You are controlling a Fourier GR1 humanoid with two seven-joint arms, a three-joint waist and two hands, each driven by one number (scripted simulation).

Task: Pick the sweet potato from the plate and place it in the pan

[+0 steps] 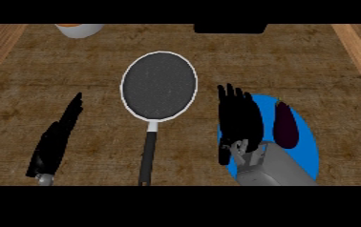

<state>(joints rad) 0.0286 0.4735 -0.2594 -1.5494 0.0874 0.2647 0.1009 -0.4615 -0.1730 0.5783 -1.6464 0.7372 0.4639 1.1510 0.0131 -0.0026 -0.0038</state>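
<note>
Head view: right hand [239, 118], fingers straight and empty, beside sweet potato [285, 126]; closing could nudge it off plate [309, 145].

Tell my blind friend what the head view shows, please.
The robot's right hand is open over a blue plate, beside a dark sweet potato lying on it. An empty pan sits in the middle, and the left hand rests open at the far left.
</note>
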